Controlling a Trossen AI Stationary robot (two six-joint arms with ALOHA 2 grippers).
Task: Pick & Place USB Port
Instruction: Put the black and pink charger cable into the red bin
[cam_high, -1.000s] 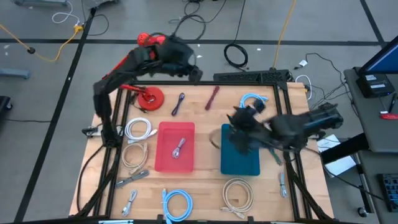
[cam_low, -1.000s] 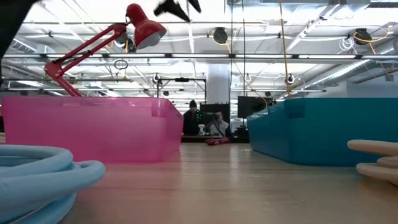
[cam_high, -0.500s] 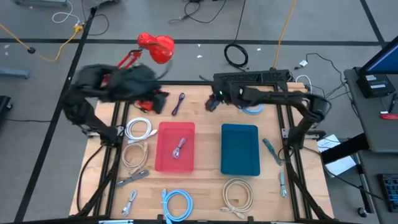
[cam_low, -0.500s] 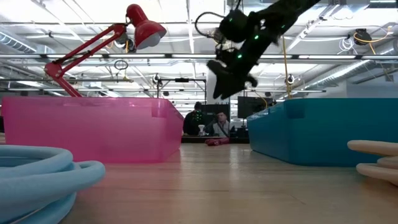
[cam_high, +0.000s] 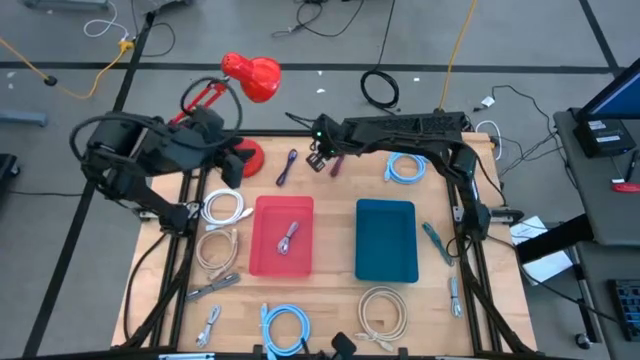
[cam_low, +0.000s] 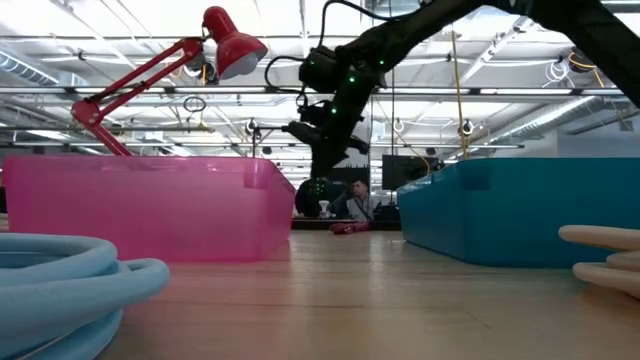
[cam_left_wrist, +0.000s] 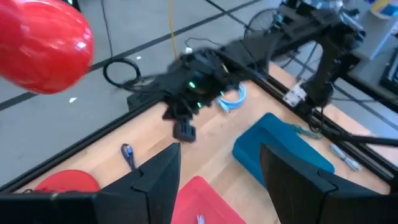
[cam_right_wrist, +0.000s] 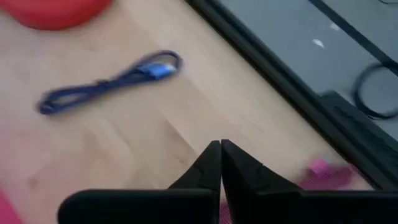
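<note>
Now the right gripper (cam_high: 320, 158), jaws pressed together and empty, is reaching farther across the tabletop (cam_high: 330, 195) toward upper centre, nearing the dark red bundled cable (cam_high: 338, 157) beside it, while the left gripper (cam_high: 232, 163), jaws spread, is pulling back at upper left.

Bright ceiling strip lights (cam_low: 420, 65) flood the room evenly, shadows stay faint on the surface (cam_high: 320, 190), and both wrist views smear with motion blur.

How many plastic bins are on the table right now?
2. The pink bin sits centre-left with a cable inside; the teal bin sits to its right on the table. None appears hidden.
</note>
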